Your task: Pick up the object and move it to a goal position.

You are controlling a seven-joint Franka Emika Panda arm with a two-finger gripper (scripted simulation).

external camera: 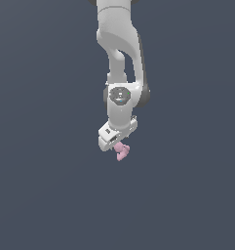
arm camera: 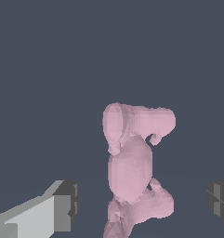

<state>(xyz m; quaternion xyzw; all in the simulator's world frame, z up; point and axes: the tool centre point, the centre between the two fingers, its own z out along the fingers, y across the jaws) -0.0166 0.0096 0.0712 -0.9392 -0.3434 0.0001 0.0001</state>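
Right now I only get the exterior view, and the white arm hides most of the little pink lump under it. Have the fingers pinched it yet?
Observer: No. In the wrist view the fingers stand wide open, with bare background between each one and the pink lump.
Operator: Is it at least between them?
Observer: Yes, it sits roughly midway between the two dark tips.
Operator: What shape is it?
Observer: Three knobbly blobs in a row, and the end blob away from the tips curls into a small hook.
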